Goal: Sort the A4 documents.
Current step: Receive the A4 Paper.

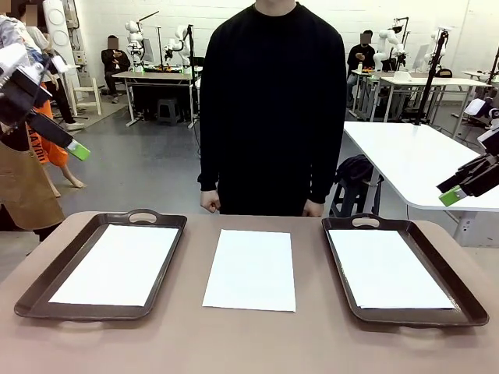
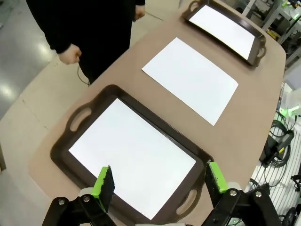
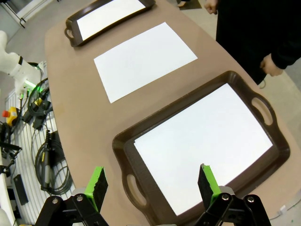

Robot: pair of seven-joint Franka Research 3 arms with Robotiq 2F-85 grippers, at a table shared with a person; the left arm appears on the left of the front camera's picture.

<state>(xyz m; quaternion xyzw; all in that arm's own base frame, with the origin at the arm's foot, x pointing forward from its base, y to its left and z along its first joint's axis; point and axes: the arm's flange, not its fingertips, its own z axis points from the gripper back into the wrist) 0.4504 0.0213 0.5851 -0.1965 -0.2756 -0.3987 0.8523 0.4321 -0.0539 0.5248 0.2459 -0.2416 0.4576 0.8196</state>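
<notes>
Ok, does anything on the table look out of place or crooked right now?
One A4 sheet lies bare on the table between the two trays, while the left tray and right tray each hold a sheet. Everything lies flat and roughly square; nothing looks damaged.

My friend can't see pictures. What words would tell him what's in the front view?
A sheet of white paper lies on a brown table between two dark brown trays, the left tray and the right tray, each holding white paper. A person in a black sweater stands at the far side, and both robot grippers, left and right, hover open at the picture's edges.
</notes>
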